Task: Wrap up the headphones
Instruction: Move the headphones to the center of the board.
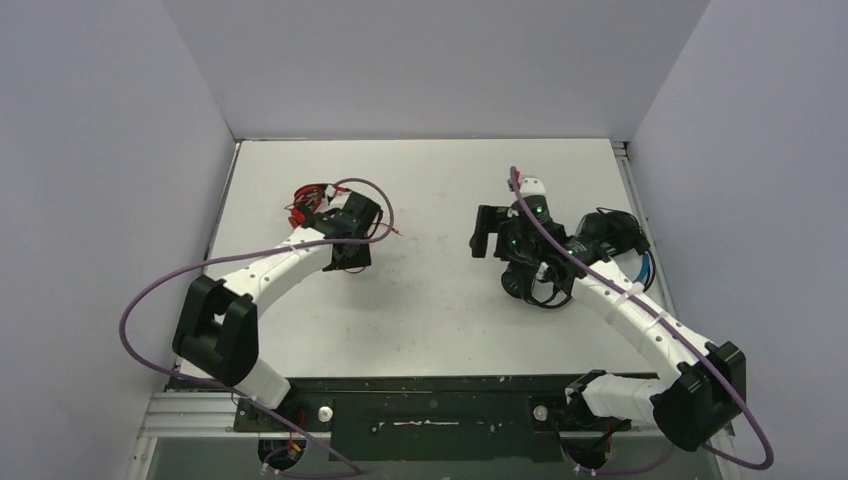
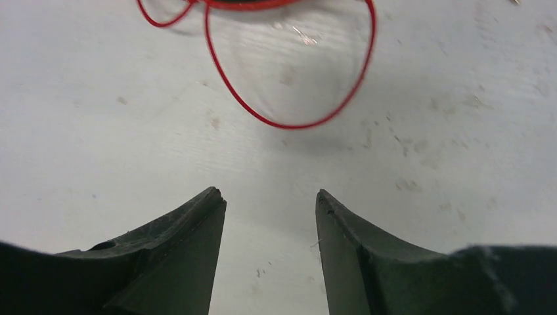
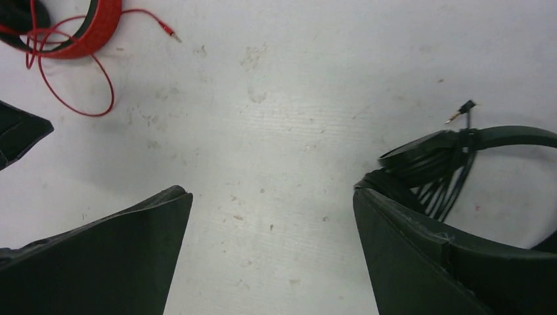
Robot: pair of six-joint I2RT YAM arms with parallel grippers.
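The red headphones [image 1: 305,208] lie at the back left with their red cord [image 2: 289,123] in loose loops; they also show in the right wrist view [image 3: 85,33]. My left gripper [image 1: 350,255] [image 2: 269,203] is open and empty, low over the table just short of a cord loop. The all-black headphones [image 1: 537,282] [image 3: 460,141] lie at centre right with the cable bundled across the band. My right gripper [image 1: 487,235] [image 3: 269,197] is open wide and empty, its right finger beside that headset. The blue-banded headphones [image 1: 618,238] lie behind the right arm.
The red cord's plug [image 3: 172,33] lies loose on the white table [image 1: 430,300]. The black cable's plug [image 3: 463,108] sticks up by the black band. Grey walls close in the table on three sides.
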